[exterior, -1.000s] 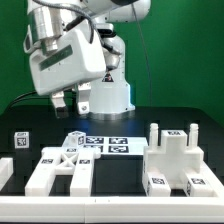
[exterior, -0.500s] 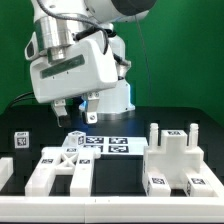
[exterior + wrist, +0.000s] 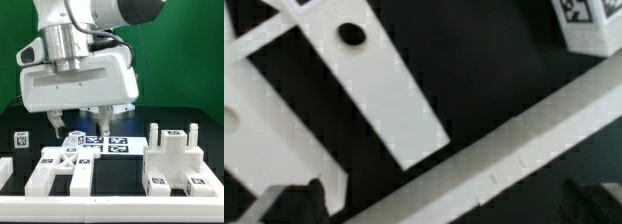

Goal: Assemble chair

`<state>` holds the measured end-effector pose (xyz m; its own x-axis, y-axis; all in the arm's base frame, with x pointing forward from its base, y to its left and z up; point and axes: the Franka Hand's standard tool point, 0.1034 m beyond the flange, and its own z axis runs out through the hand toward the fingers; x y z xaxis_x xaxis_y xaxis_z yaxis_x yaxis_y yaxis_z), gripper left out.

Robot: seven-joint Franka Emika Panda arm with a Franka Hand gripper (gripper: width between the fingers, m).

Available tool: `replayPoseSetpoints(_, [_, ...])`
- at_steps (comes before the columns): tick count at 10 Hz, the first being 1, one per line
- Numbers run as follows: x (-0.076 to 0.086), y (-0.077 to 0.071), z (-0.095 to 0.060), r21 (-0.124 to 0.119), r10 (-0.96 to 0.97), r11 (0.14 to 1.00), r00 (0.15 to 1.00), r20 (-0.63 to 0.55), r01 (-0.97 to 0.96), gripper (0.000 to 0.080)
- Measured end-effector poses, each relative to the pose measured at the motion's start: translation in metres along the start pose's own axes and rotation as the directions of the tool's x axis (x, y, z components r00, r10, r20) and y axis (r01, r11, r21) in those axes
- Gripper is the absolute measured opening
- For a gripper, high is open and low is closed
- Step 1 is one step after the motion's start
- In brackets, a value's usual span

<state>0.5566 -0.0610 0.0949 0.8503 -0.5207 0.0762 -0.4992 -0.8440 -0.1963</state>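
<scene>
I am hovering over the black table (image 3: 165,115), and I judge this to be the pick-up step. The chair's blocky part (image 3: 175,158) is standing at the exterior view's right. Its flat slabs (image 3: 55,172) are lying beneath me, with a holed slat (image 3: 381,95) showing in the wrist view. My gripper (image 3: 79,126) is gaping wide and carrying nothing. The next move is calling for a square descent, then closing across one slat.

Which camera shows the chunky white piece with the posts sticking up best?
The exterior view. The chunky white plastic piece with upright posts stands whole and unblocked at that view's right. The wrist view shows only close-up white bars and a tagged end of this piece.
</scene>
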Motion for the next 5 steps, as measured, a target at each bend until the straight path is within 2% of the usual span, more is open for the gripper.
replayPoseSetpoints(1, [-0.001, 0.006, -0.003, 0.004, 0.039, 0.999, 0.998, -0.048, -0.039, 0.0649])
replayPoseSetpoints(3, [-0.002, 0.006, -0.001, 0.002, 0.037, 0.999, 0.999, -0.037, -0.037, 0.0649])
replayPoseSetpoints(4, [-0.006, 0.008, 0.001, 0.004, 0.041, 0.999, 0.999, -0.003, -0.041, 0.0649])
replayPoseSetpoints(5, [-0.014, 0.011, 0.006, 0.002, 0.077, 0.997, 0.991, 0.113, -0.078, 0.0649])
